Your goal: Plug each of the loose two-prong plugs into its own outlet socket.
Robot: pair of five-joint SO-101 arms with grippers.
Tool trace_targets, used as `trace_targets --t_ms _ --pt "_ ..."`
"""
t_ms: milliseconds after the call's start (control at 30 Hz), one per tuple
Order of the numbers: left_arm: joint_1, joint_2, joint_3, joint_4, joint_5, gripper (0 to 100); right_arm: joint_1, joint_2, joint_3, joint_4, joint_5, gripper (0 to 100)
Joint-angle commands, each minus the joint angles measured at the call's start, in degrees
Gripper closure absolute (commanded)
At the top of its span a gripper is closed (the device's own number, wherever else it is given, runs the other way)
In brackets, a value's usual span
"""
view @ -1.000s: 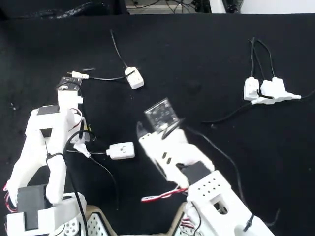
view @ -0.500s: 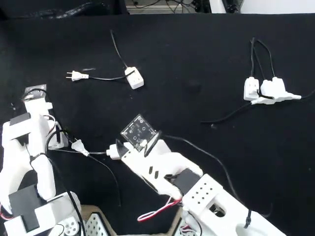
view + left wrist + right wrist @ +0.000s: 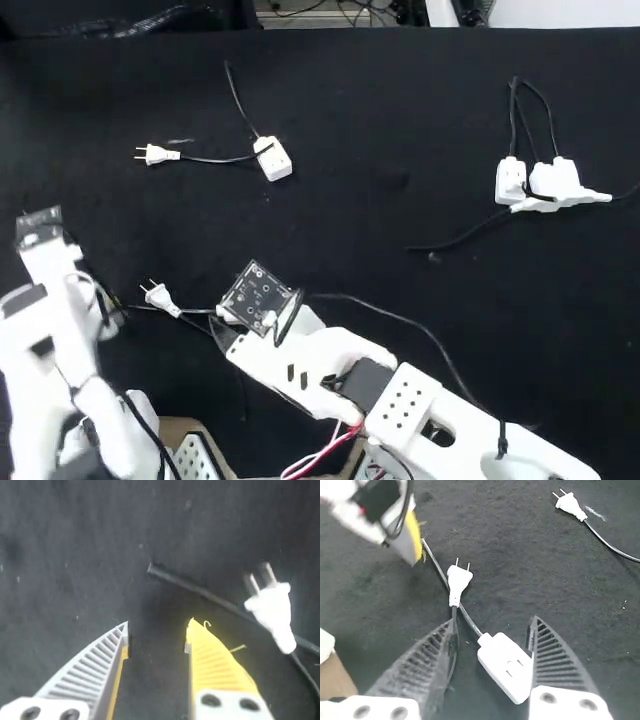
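Right gripper (image 3: pixel 492 625): fingers apart, has slid over the near socket (image 3: pixel 506 666).
Left gripper (image 3: pixel 157 625): fingers apart, pulled back to the table (image 3: pixel 380 120)'s left edge.
Near plug (image 3: pixel 457 580): loose, near-left corner.
Far plug (image 3: pixel 150 154): unmoved, far left, beside the far socket (image 3: pixel 272 158).

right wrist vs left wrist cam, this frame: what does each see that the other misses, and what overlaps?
Right wrist view adds: the white outlet socket lying between the fingers of the open right gripper, and a second loose plug farther off. Left wrist view adds: the left gripper, open, with its grey finger. Shared: the near two-prong plug, prongs free, a black cable running past it, and the left gripper's yellow finger.
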Motion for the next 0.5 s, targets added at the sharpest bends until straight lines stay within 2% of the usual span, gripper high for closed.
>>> trace_targets --t_ms 0,233,467 --pt "-0.57 -11.34 4.79 -0.62 4.04 81 -0.88 -1.27 -3.65 -1.49 -1.05 77.3" --pt "-0.57 -25.76 13.76 -0.18 3.96 81 -0.88 -1.27 -5.49 -1.41 -1.05 77.3" --pt "-2.42 -28.66 17.54 -0.09 -2.02 81 -1.05 4.00 -12.44 -1.49 -1.05 77.3"
